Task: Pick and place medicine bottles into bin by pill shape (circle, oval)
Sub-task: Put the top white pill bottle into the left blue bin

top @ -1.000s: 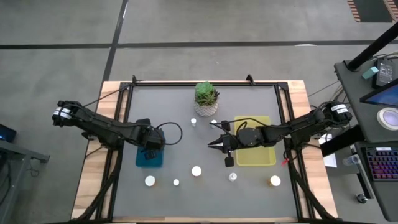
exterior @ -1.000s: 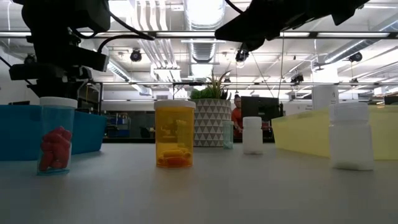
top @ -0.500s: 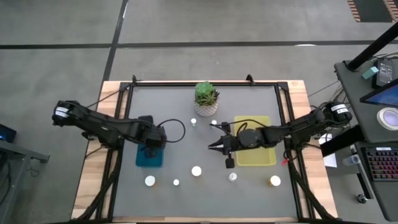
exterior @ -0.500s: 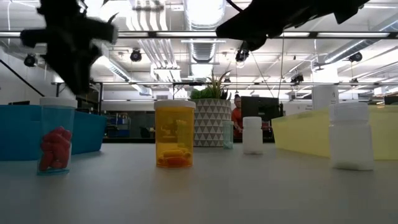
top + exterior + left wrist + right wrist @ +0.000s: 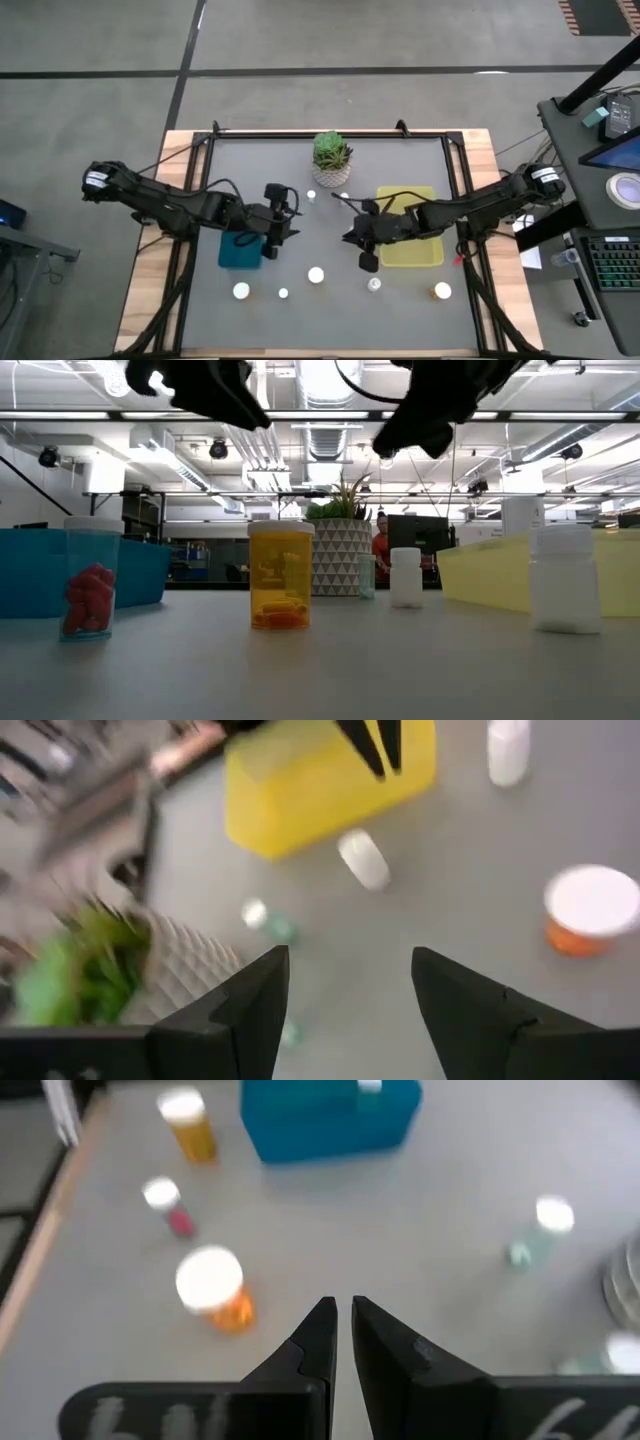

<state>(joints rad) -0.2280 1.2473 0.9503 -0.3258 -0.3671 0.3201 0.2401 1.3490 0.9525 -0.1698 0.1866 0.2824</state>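
Eight medicine bottles (image 5: 316,275) on table; left gripper (image 5: 281,228) fingers apart, right gripper (image 5: 349,238) pinched together, both empty.

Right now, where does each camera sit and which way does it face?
High: above the table, facing straight down; both arms.
Low: table height, facing level across; arms overhead.
Left wrist: faces the yellow bin, past open left gripper.
Right wrist: faces the blue bin, past shut right gripper.
Both wrist views share the amber bottle.
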